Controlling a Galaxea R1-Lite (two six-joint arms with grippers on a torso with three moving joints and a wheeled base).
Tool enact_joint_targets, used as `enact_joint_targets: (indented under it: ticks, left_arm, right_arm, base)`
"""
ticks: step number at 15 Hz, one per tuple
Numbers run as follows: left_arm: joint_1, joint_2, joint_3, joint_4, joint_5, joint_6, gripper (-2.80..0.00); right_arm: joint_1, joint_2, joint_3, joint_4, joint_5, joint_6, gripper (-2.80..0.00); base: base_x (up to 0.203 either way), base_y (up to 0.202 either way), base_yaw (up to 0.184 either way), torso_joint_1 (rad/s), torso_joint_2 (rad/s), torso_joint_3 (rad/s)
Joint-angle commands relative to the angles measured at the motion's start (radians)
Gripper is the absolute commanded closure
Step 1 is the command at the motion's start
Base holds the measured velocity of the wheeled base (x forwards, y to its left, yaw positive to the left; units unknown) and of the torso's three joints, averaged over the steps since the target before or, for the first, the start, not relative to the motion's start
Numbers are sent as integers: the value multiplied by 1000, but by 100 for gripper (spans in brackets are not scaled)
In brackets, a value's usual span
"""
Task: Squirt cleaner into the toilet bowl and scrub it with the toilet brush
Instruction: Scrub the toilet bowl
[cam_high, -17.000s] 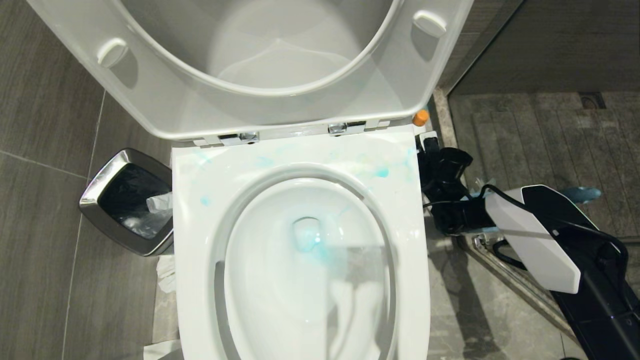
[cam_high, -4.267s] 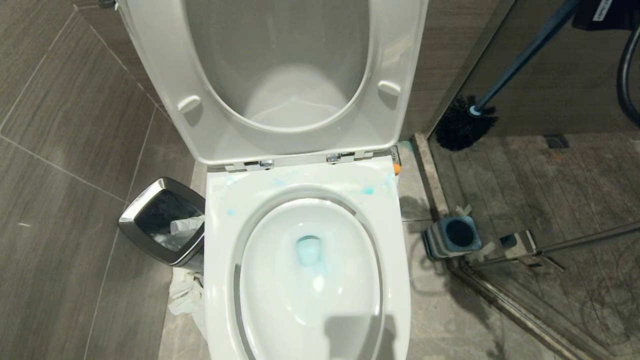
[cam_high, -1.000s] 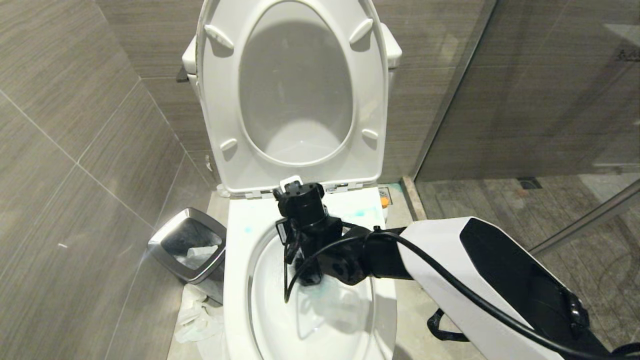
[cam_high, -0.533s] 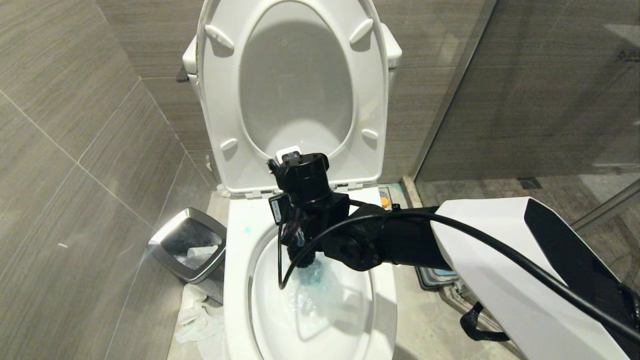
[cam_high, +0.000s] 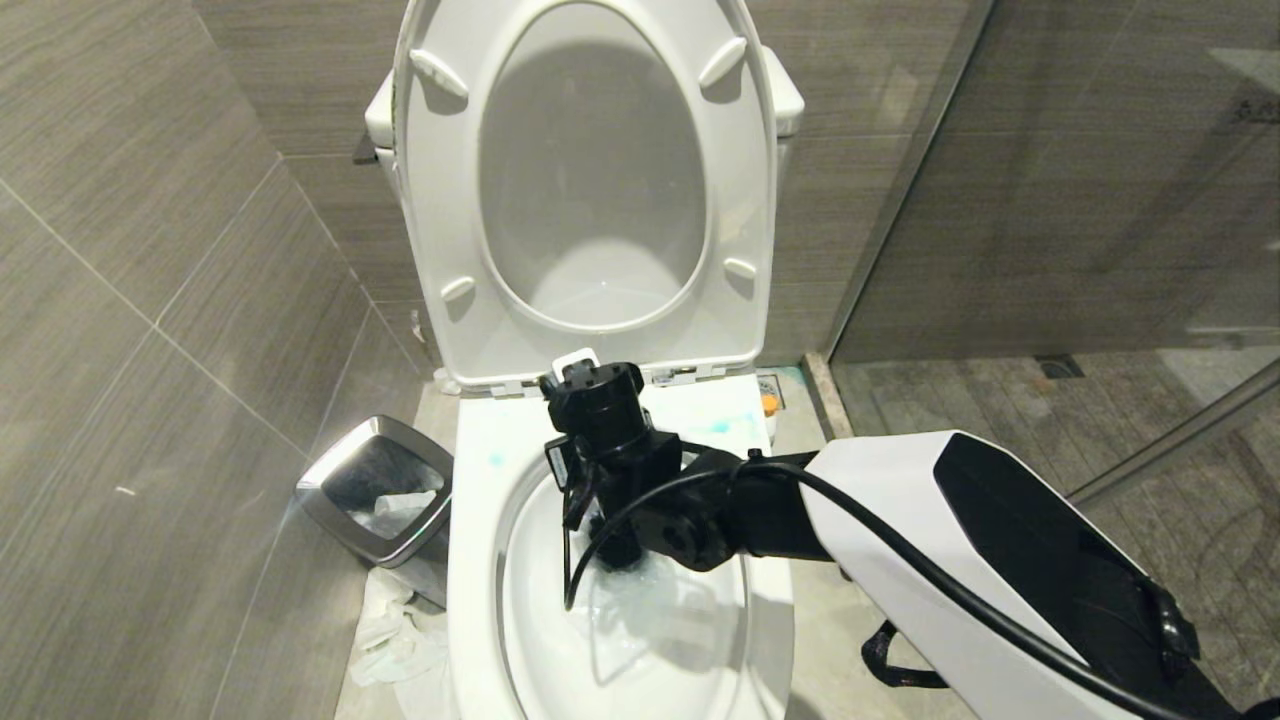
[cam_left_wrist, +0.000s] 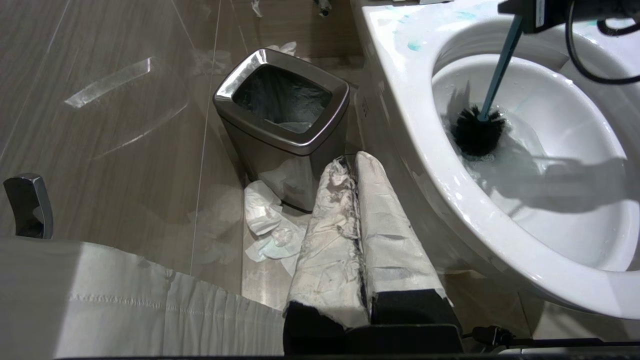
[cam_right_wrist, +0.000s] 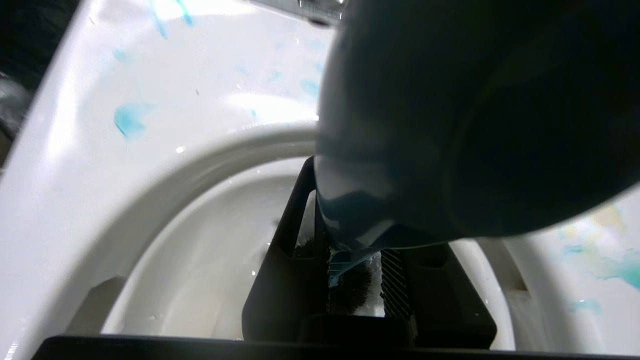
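The white toilet bowl (cam_high: 470, 560) stands open, with its seat and lid (cam_high: 590, 180) tipped up against the tank. My right gripper (cam_high: 608, 500) hangs over the back of the bowl, shut on the toilet brush. In the left wrist view the teal handle (cam_left_wrist: 497, 70) slants down to the black bristle head (cam_left_wrist: 477, 132), which sits in foamy water. The right wrist view shows the handle's flat end (cam_right_wrist: 400, 125) between the fingers of the right gripper (cam_right_wrist: 355, 250). Turquoise cleaner (cam_right_wrist: 130, 120) smears the rim (cam_left_wrist: 425, 165). My left gripper (cam_left_wrist: 354, 160), taped white, is shut and empty, low beside the bowl.
A chrome-rimmed waste bin (cam_high: 375, 490) stands against the bowl's left side, with crumpled tissue (cam_left_wrist: 265, 225) on the floor in front of it. A glass shower partition (cam_high: 1000, 200) closes off the right. Grey tiled walls stand close behind and to the left.
Half a second ago my right wrist was lifted toward the hinges; it has dropped back into the bowl with the brush. Before that, the brush was carried from the shower side to the bowl.
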Motion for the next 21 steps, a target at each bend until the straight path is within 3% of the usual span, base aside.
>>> enact_joint_targets:
  ticks: [1, 8, 13, 21]
  left_arm:
    - [0, 0, 0, 0, 0, 0, 0]
    - [0, 0, 0, 0, 0, 1, 0]
    - [0, 0, 2, 0, 0, 1, 0]
    - [0, 0, 0, 0, 0, 1, 0]
  right_arm:
    - [-5, 46, -1, -2, -6, -1, 0]
    - [2, -61, 28, 15, -23, -2, 0]
    - [13, -209, 178, 15, -68, 7, 0]
    - [13, -193, 121, 13, -75, 5, 0]
  base:
    - [0, 0, 0, 0, 0, 0]
    - [0, 0, 0, 0, 0, 0]
    - [0, 0, 0, 0, 0, 0]
    - [0, 0, 0, 0, 0, 0]
